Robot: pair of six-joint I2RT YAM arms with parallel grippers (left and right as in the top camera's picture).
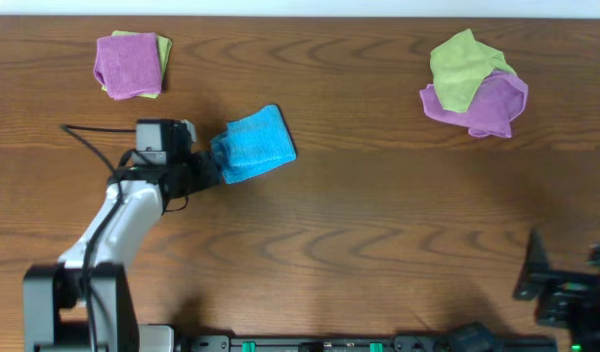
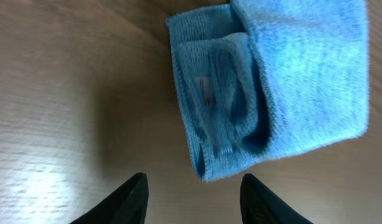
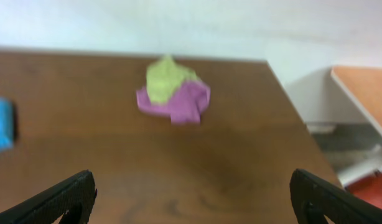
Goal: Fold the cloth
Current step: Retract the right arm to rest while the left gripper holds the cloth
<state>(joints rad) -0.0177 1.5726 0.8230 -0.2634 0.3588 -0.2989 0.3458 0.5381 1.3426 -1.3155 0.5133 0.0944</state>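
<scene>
The cloth (image 1: 254, 144) is a bright sky-blue towel lying folded into a small thick bundle on the wooden table, left of centre. In the left wrist view the cloth (image 2: 284, 87) shows its layered open end, with a small white tag (image 2: 204, 90) tucked in the fold. My left gripper (image 2: 193, 180) is open just short of the bundle's near corner, with only bare wood between its fingers. From overhead the left gripper (image 1: 212, 168) sits at the cloth's left edge. My right gripper (image 3: 191, 186) stands wide open over bare table, far from the cloth (image 3: 1, 124).
A folded purple and yellow-green stack (image 1: 132, 65) lies at the back left. A crumpled yellow-green and purple pile (image 1: 474, 86), (image 3: 173, 93) lies at the back right. The right arm (image 1: 564, 288) is moving above the front right corner, near the table's right edge (image 3: 290, 106).
</scene>
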